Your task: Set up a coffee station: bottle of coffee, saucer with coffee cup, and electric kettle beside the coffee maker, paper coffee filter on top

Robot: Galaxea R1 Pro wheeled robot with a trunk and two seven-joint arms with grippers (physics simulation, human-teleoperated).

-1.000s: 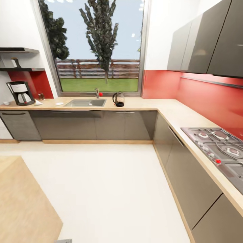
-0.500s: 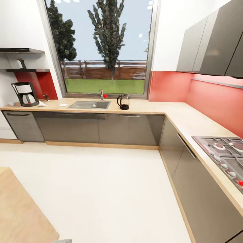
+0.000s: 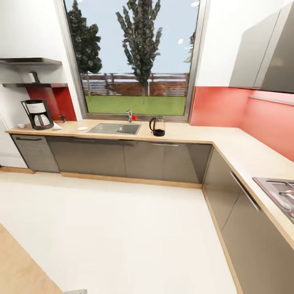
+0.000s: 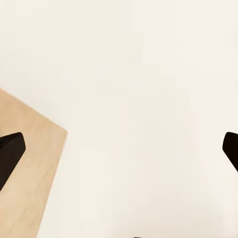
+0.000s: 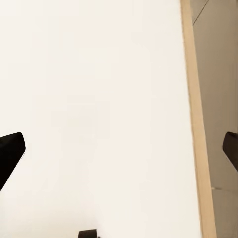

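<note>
Cut off and too small to read

The stovetop (image 3: 277, 196) runs off the frame's right edge; the bottle of coffee (image 3: 34, 76) on the kitchen shelf (image 3: 34, 85) is a tiny blur (cap colour indistinct).

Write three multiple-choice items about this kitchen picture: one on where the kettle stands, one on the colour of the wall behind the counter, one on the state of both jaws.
1. Where does the kettle stand?
A. on the counter, beside the sink
B. on the shelf
C. on the floor

2. What colour is the wall panel behind the counter?
A. blue
B. red
C. green

3. How do the jaws of the left gripper and right gripper stand?
A. both shut on a cup
B. left shut, right open
C. both open and empty

Answers:
1. A, it stands on the wood-grain top, on the side of the sink away from the coffee maker.
2. B, the panel is red.
3. C, in each wrist view the dark fingertips sit far apart with nothing gripped between them.
</note>
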